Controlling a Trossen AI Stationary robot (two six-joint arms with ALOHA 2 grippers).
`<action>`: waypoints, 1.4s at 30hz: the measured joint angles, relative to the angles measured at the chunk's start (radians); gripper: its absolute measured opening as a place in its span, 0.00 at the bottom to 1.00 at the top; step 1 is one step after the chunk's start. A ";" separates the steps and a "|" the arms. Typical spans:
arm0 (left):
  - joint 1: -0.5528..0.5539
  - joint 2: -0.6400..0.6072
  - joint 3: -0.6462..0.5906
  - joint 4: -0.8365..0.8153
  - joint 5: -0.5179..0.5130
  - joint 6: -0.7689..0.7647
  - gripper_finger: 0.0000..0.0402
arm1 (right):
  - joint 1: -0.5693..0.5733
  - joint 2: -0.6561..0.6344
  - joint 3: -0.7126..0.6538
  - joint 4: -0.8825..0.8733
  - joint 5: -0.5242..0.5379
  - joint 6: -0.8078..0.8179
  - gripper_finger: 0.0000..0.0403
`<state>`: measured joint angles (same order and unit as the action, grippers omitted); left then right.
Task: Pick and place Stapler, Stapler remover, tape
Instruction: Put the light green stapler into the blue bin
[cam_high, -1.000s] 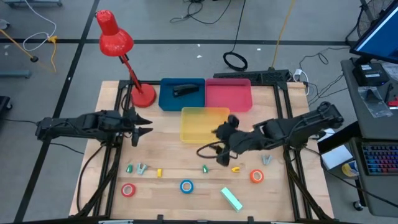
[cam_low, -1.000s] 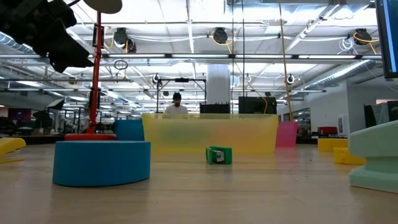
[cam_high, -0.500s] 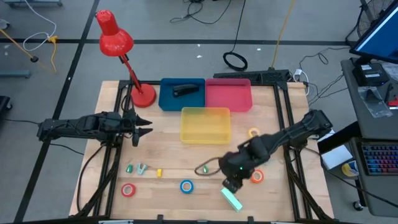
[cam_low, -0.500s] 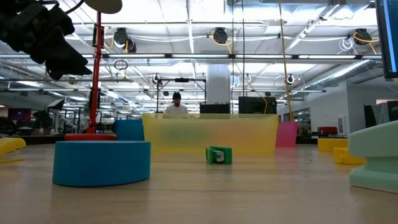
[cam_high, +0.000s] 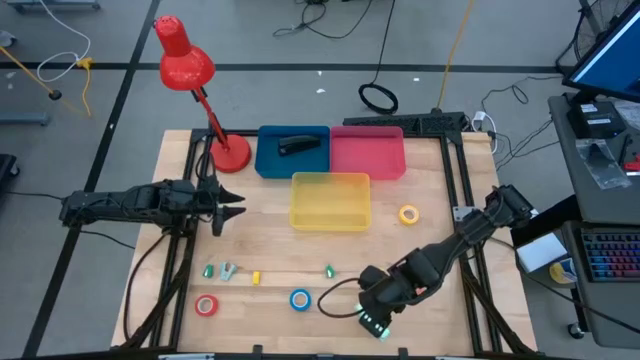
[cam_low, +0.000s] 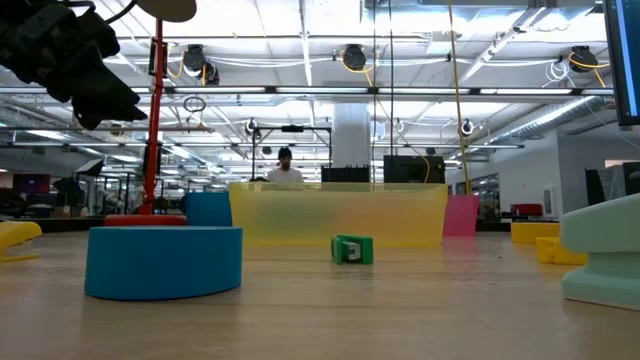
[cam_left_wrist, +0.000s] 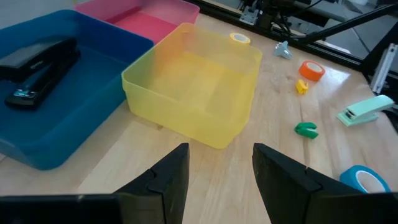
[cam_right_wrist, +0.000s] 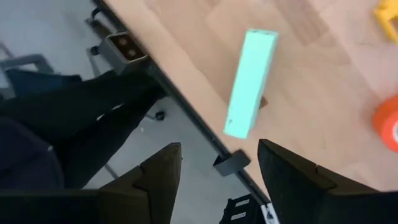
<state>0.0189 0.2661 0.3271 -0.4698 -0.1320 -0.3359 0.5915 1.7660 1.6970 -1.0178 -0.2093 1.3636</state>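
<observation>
A mint-green stapler (cam_right_wrist: 250, 83) lies flat on the wood close to the table's near edge. My right gripper (cam_high: 372, 320) hangs over it, open, pointing steeply down; the stapler shows just beyond its fingertips (cam_right_wrist: 217, 186), untouched. A black stapler (cam_high: 296, 146) lies in the blue bin (cam_high: 268, 165). The tape rolls lie flat: yellow (cam_high: 408, 214), blue (cam_high: 300, 299), red (cam_high: 206, 305), orange (cam_right_wrist: 388, 121). Small stapler removers (cam_high: 227, 270) lie along the near part, two green (cam_high: 328, 270). My left gripper (cam_high: 232, 205) waits open at the table's left.
The yellow bin (cam_high: 330, 200) stands mid-table with the pink bin (cam_high: 367, 152) and blue bin behind it. A red desk lamp (cam_high: 228, 153) stands at the far left. Beyond the near edge (cam_right_wrist: 186, 106), beside the mint stapler, the floor drops away.
My right gripper has swung from beside the yellow bin toward the table's near edge and down, its wrist turning, and now stands over the mint stapler. The arm now covers the orange tape in the high view.
</observation>
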 joint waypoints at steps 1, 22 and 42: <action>0.000 0.000 0.000 0.000 0.000 0.000 0.44 | 0.001 -0.001 0.000 0.004 0.000 -0.006 0.51; 0.000 0.000 0.000 -0.006 -0.052 0.000 0.44 | 0.104 -0.002 -0.035 0.080 0.227 0.134 0.56; 0.000 0.000 0.001 -0.009 -0.052 0.005 0.44 | 0.117 -0.007 -0.315 0.347 0.055 0.430 0.59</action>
<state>0.0189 0.2661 0.3279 -0.4786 -0.1841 -0.3305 0.7086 1.7592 1.3815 -0.6704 -0.1542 1.7939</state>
